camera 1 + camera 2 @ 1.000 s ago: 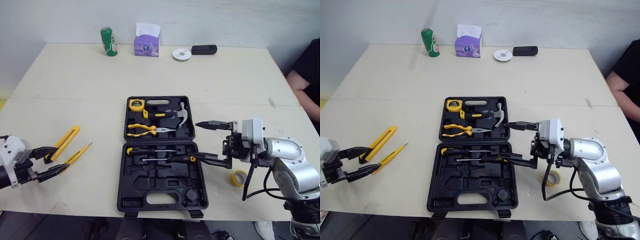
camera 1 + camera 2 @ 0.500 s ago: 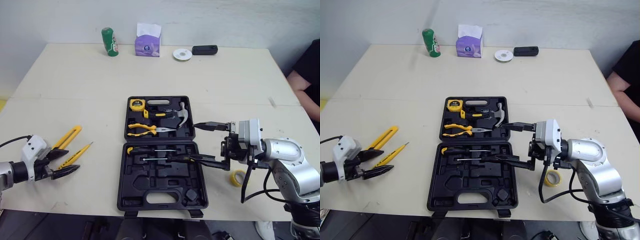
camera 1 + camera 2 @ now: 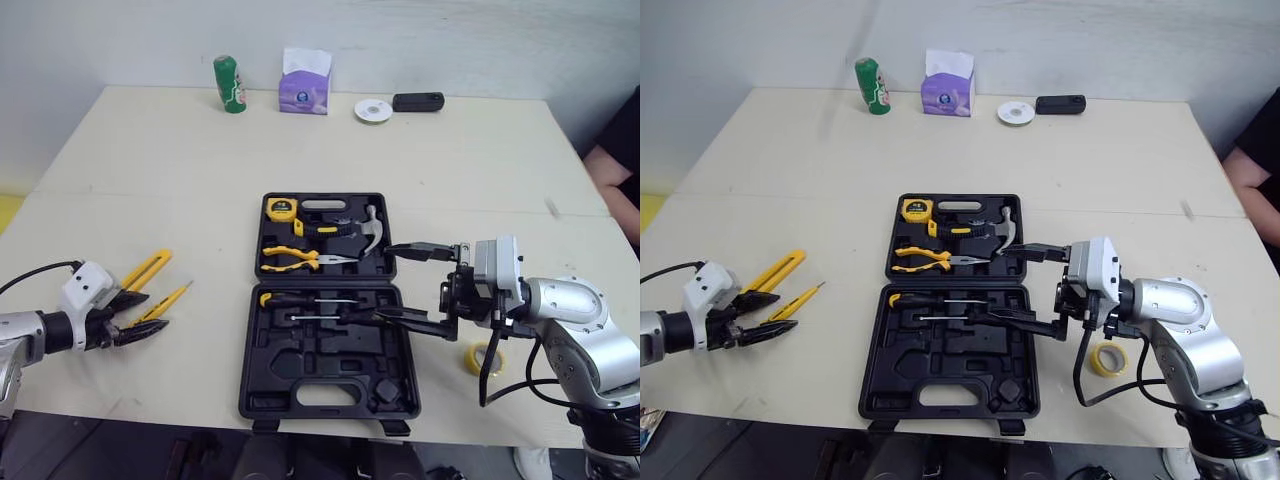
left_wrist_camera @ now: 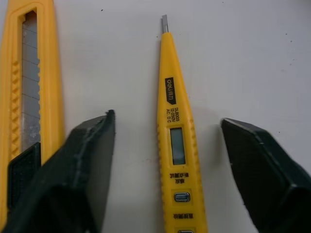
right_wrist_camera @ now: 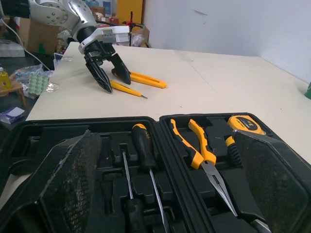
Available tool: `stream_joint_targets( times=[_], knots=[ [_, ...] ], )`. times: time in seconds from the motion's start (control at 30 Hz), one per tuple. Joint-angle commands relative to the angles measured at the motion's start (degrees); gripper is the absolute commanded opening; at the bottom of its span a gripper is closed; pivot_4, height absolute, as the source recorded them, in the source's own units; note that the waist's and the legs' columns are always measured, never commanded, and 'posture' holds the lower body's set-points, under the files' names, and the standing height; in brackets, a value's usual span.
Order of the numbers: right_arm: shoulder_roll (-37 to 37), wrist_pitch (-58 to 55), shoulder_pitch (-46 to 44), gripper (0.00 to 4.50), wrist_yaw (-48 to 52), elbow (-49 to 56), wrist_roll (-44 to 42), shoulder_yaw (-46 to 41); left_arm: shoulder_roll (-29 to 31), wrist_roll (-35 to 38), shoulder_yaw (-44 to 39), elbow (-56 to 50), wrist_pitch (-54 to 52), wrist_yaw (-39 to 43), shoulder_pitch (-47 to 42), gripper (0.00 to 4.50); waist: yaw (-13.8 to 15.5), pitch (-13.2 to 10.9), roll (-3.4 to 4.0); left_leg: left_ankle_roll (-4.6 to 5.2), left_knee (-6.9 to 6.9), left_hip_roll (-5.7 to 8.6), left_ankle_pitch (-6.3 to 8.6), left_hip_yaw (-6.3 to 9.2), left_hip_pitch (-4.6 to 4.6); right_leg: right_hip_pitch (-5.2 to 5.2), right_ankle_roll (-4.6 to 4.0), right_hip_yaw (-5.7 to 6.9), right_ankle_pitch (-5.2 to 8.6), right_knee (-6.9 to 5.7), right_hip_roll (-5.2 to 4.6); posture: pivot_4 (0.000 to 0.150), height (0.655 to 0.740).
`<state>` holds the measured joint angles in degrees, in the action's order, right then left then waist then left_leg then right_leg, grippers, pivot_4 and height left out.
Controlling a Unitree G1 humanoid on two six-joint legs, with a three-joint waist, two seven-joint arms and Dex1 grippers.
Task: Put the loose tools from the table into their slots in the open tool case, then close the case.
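The tool case [image 3: 300, 352] is seen lying open at the middle of the table [image 3: 450, 170], its lid half laid flat on the far side. In the far half a yellow tape measure [image 3: 281, 209], a hammer [image 3: 368, 228] and yellow-handled pliers [image 3: 300, 259] are seated in their slots. In the near half two screwdrivers [image 3: 310, 300] are laid side by side along its far edge, and the other moulded slots are left unfilled.

Two loose tools are found well to the left of the case: a yellow tester pen [image 4: 175, 141] and, just beyond it on the far-left side, a yellow utility knife [image 3: 143, 272]. They are laid roughly parallel and apart. The left gripper [image 3: 150, 313] is held low over them with its fingers spread; the pen is bracketed between the two fingers and is touched by neither, and one finger is placed between pen and knife. Nothing is grasped.

A yellow tape roll [image 3: 481, 358] is seen flat on the table right of the case's near half. The right gripper [image 3: 385, 282] is held over the case's right edge, its fingers parted wide and pointed left, with nothing gripped.

Along the far edge a green can [image 3: 229, 83], a purple tissue box [image 3: 306, 88], a white disc [image 3: 373, 110] and a black device [image 3: 418, 101] are lined up. A person's arm [image 3: 615, 170] is seen at the right edge.
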<state>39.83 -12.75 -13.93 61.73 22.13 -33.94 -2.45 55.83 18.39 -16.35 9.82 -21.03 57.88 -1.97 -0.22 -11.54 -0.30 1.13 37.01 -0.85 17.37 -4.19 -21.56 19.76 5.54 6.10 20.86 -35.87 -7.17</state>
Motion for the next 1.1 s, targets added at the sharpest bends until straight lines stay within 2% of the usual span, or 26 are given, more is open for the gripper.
stream_joint_targets(
  times=[0.03,0.13,0.37,0.57,0.7,0.9,1.1],
  knots=[
    [-0.5,0.2,-0.3,4.5,-0.4,2.0,-0.6,-0.5,-1.4,-1.6,2.9,0.5,-0.6,0.3,1.9,1.88,0.0,0.0,0.02,0.01,0.0,0.0,0.01,-0.01,0.0,0.0,0.0,0.0,0.0,0.0,0.0,0.15,0.74],
    [-0.6,0.1,-0.8,4.5,-0.7,1.9,-0.6,-0.4,-1.4,-1.9,3.3,0.4,-0.1,0.9,2.7,0.53,0.0,0.0,0.03,0.02,0.0,0.01,0.01,-0.03,0.01,-0.01,0.0,0.0,0.0,0.0,0.0,0.15,0.74],
    [-0.7,0.3,-1.3,4.5,-0.7,1.5,-0.4,-0.4,-1.7,-1.7,2.2,0.9,3.4,1.1,3.6,0.5,0.0,0.0,0.08,0.02,0.0,0.01,0.01,-0.05,0.06,-0.03,0.0,-0.01,0.0,0.0,-0.01,0.15,0.74],
    [-0.5,0.8,-0.8,4.5,-0.6,1.2,-0.1,-0.9,-3.7,1.1,-4.2,1.4,16.3,2.7,1.9,0.5,0.0,0.0,0.06,0.02,0.0,0.01,0.01,-0.06,0.04,-0.02,0.0,0.01,0.0,0.02,-0.01,0.15,0.74],
    [0.3,1.4,0.6,4.5,0.2,0.9,0.2,-1.9,-4.5,4.3,-6.7,-2.3,21.4,5.8,0.1,0.5,0.1,0.0,-0.13,0.02,0.02,0.0,0.01,-0.03,-0.01,-0.02,0.0,0.06,0.0,0.02,-0.01,0.15,0.74],
    [1.8,2.7,3.4,4.5,1.3,0.4,1.3,-3.6,-4.0,6.6,-2.4,-13.7,19.7,8.3,-3.7,0.5,0.0,0.0,-0.14,0.03,0.04,0.01,0.01,-0.04,-0.03,-0.07,0.03,0.07,-0.02,0.01,0.0,0.15,0.74],
    [3.1,4.2,6.8,4.5,2.4,-0.1,2.0,-5.4,-5.1,5.9,8.1,-20.2,13.7,10.1,-9.4,0.5,0.0,0.0,-0.15,0.0,0.04,-0.01,-0.04,-0.05,-0.01,-0.11,0.04,0.06,-0.02,-0.04,0.11,0.15,0.74]
  ],
)
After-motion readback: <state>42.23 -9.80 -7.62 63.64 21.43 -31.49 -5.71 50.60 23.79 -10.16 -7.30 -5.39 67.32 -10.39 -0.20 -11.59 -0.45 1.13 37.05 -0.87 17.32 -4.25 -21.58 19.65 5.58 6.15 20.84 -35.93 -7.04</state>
